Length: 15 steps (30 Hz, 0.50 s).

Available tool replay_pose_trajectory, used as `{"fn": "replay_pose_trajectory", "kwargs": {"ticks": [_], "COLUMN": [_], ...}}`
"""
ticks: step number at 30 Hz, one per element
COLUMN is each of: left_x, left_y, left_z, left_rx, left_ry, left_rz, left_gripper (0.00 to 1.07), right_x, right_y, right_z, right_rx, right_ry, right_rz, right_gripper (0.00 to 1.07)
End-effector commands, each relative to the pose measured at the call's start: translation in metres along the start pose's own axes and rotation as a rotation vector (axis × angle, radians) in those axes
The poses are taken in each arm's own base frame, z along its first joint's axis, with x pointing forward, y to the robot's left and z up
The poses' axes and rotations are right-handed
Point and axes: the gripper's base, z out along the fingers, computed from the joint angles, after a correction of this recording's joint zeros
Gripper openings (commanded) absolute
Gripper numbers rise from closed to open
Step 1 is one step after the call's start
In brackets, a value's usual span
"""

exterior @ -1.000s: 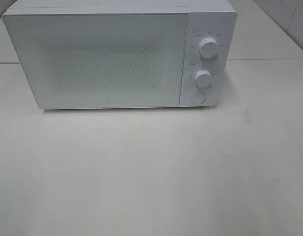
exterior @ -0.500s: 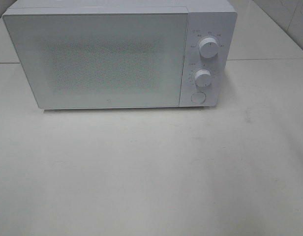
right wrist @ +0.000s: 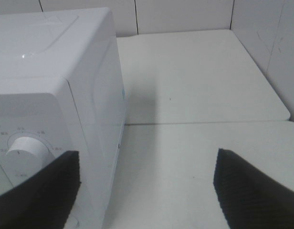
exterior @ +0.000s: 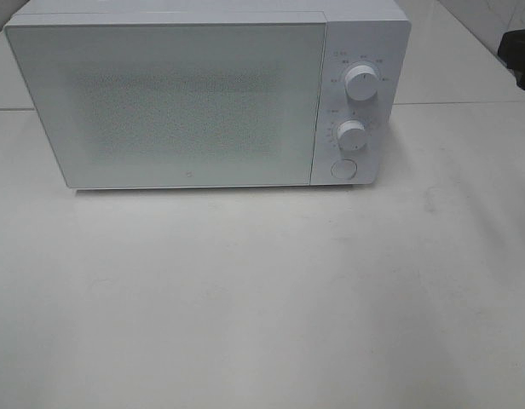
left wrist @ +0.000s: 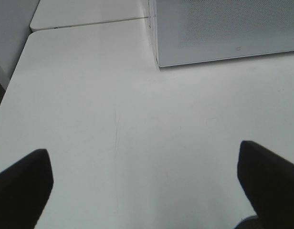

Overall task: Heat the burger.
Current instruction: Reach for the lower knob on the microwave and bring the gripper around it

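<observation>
The burger is out of view in every frame. A white microwave (exterior: 169, 102) stands at the back of the table with its door shut, so its inside is hidden. My left gripper (left wrist: 143, 157) hangs open over bare tabletop in front of the microwave's (left wrist: 223, 28) lower left corner, with nothing between its fingers. My right gripper (right wrist: 147, 162) is open and empty beside the microwave's (right wrist: 56, 71) right side, near the upper knob (right wrist: 27, 149). A dark part of the right arm (exterior: 520, 49) shows at the right edge of the exterior view.
The microwave's control panel carries two white knobs (exterior: 362, 83) (exterior: 351, 135) and a round button (exterior: 343, 168). The white table (exterior: 262, 298) stretches out in front of it. A tiled wall (right wrist: 185, 14) rises behind and to the right.
A dark part of the right arm has come into the exterior view at the upper right edge. The microwave has not moved.
</observation>
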Motion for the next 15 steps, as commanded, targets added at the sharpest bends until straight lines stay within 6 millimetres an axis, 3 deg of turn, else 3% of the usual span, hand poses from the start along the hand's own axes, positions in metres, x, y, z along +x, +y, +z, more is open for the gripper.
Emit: {"fn": "replay_pose_trajectory", "kwargs": {"ticks": [1,6,10,15], "left_x": [0.001,0.001,0.001,0.001], "left_y": [0.000,0.000,0.000,0.000], "left_z": [-0.003,-0.003,-0.003,-0.003], "left_rx": [-0.001,-0.001,-0.001,-0.001], "left_ry": [-0.034,-0.034,-0.034,-0.034], "left_rz": [0.001,0.001,0.001,0.001], "left_gripper": [0.98,0.98,0.98,0.98], "right_x": [0.012,0.028,0.047,0.058], "right_y": [-0.002,0.001,0.015,0.029], "right_z": [0.009,0.013,0.019,0.023], "right_rx": [0.002,0.014,0.012,0.023], "right_ry": [-0.087,-0.114,-0.123,-0.143], "right_rz": [-0.023,-0.055,-0.101,-0.112], "right_gripper": [0.76,0.76,0.76,0.76]}}
